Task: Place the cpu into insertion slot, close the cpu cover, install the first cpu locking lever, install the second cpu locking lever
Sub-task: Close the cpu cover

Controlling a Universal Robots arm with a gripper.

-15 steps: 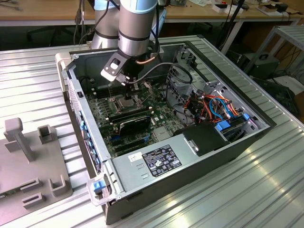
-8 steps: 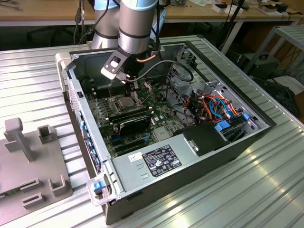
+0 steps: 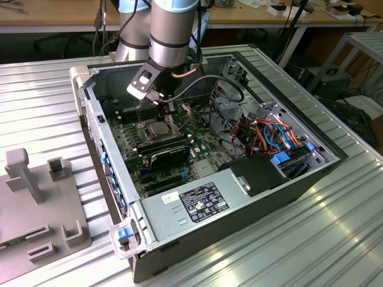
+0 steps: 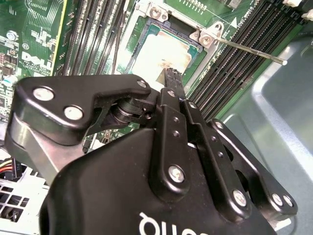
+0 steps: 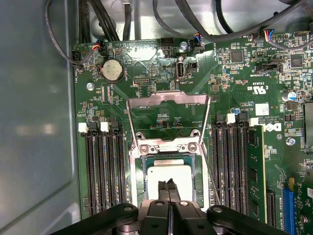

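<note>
hovering in the upper centre of the exterior view, inside the open computer case (image 3: 287, 179), the gripper (image 3: 166, 113) has its fingers pressed together, with nothing seen between them. in the first wrist view the cpu (image 5: 168, 177) lies flat in the insertion slot (image 5: 139, 166), directly under the fingertips (image 5: 165, 188). the cpu cover (image 5: 168, 100) is swung open and lies back over the board on the side of the slot away from the gripper, its hinge edge along the slot. judgement: cpu seated, cover not yet closed. a thin locking lever (image 5: 211, 171) runs beside the slot and appears free of its catch.
</note>
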